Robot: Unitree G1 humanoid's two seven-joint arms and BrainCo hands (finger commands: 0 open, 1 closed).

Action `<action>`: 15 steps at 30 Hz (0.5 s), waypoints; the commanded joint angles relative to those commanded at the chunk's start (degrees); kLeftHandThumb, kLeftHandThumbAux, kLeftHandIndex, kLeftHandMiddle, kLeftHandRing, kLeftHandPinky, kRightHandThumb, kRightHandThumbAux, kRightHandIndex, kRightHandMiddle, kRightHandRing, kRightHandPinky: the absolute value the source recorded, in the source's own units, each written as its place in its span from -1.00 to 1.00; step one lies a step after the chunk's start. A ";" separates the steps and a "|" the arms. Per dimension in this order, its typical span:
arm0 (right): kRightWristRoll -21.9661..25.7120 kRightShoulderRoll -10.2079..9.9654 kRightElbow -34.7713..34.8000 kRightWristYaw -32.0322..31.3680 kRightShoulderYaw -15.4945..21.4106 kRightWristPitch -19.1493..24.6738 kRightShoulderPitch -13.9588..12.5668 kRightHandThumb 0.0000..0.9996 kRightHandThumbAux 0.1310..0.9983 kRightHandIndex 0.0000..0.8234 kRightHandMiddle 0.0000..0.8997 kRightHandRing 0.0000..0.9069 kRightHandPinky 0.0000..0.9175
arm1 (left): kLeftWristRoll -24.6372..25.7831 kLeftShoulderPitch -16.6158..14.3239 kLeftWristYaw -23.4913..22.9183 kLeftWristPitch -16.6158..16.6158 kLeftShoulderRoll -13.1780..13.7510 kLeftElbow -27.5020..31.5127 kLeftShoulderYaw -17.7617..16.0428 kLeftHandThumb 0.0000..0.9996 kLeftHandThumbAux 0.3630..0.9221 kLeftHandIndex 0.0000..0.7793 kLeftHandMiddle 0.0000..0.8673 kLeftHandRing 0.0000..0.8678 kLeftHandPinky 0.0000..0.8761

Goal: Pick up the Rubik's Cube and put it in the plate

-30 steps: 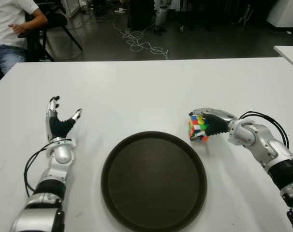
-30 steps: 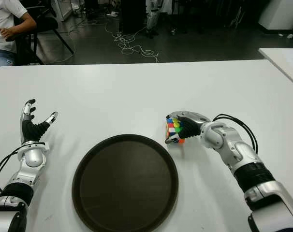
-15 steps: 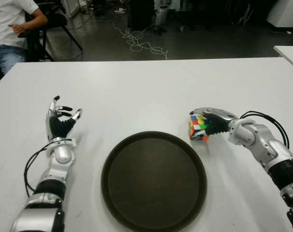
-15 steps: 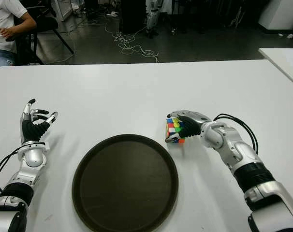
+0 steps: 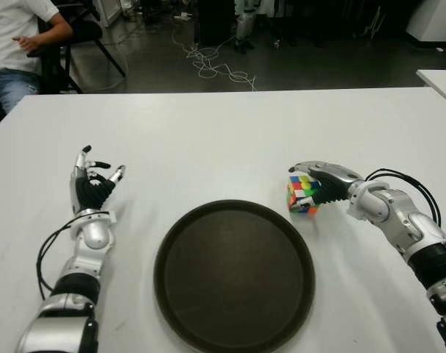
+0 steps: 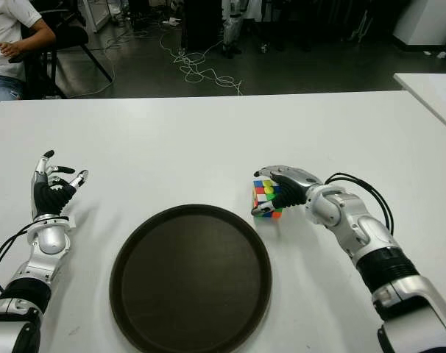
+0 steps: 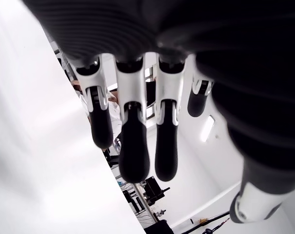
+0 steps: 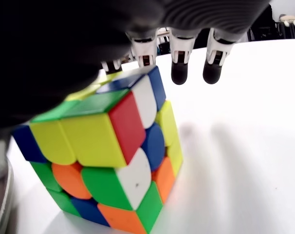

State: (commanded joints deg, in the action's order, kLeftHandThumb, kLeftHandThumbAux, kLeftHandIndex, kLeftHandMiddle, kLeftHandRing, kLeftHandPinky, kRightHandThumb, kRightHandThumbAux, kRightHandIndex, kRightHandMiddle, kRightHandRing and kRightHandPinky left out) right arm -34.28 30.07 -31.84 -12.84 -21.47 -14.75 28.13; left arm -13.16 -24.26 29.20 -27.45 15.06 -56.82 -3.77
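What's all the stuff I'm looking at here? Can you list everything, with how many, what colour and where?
Rubik's Cube: one, multicoloured, on the table just beyond the plate's right rim, not in it.
Plate: one, round, dark brown, near the table's front, between the two arms.
Table: one, white, filling most of the view.
Second table: one, white, only a corner showing at far right.
Cables: a loose tangle, pale, on the dark floor behind the table.
Person: one, seated at far left behind the table, white shirt, blue jeans.
Right hand: one, silver and black, arched over the cube from its right side, fingers not closed on it.
Left hand: one, silver and black, left of the plate, fingers relaxed, holding nothing.
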 joint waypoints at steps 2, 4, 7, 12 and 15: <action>0.31 -0.22 -0.21 0.96 0.46 -0.17 -0.17 -0.90 -0.05 -0.92 -0.88 -0.81 -0.61 | 0.00 0.01 -0.07 -0.08 -0.01 0.05 0.00 -0.90 0.14 -1.00 -0.26 0.23 0.31; 0.61 -0.41 -0.53 1.79 0.85 -0.29 -0.28 -0.79 0.03 -0.85 -0.78 -0.68 -0.45 | 0.00 0.01 -0.11 -0.13 -0.02 0.09 0.01 -0.90 0.14 -1.00 -0.16 0.35 0.42; 1.22 -1.24 -0.64 3.16 1.54 0.45 -0.63 -0.63 0.10 -0.77 -0.66 -0.54 -0.28 | 0.08 -0.01 -0.24 -0.40 -0.01 0.04 -0.03 -0.88 0.15 -1.00 0.06 0.49 0.56; 2.88 -2.77 -0.21 5.38 3.54 2.20 -1.43 -0.32 0.16 -0.58 -0.42 -0.29 -0.09 | 0.05 -0.05 -0.08 -0.65 0.03 -0.18 -0.08 -0.86 0.15 -1.00 0.17 0.56 0.59; 3.58 -3.61 0.44 6.84 4.65 3.54 -1.96 -0.19 0.18 -0.41 -0.29 -0.19 -0.08 | 0.01 -0.07 0.09 -0.83 0.01 -0.30 -0.08 -0.83 0.13 -1.00 0.16 0.54 0.55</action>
State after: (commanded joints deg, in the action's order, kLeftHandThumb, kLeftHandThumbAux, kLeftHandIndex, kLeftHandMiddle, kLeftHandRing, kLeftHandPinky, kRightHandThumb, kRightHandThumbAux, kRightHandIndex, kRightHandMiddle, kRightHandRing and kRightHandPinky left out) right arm -30.70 26.46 -31.39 -6.00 -16.82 -11.20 26.18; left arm -13.15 -24.33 29.29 -28.28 15.07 -57.12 -3.85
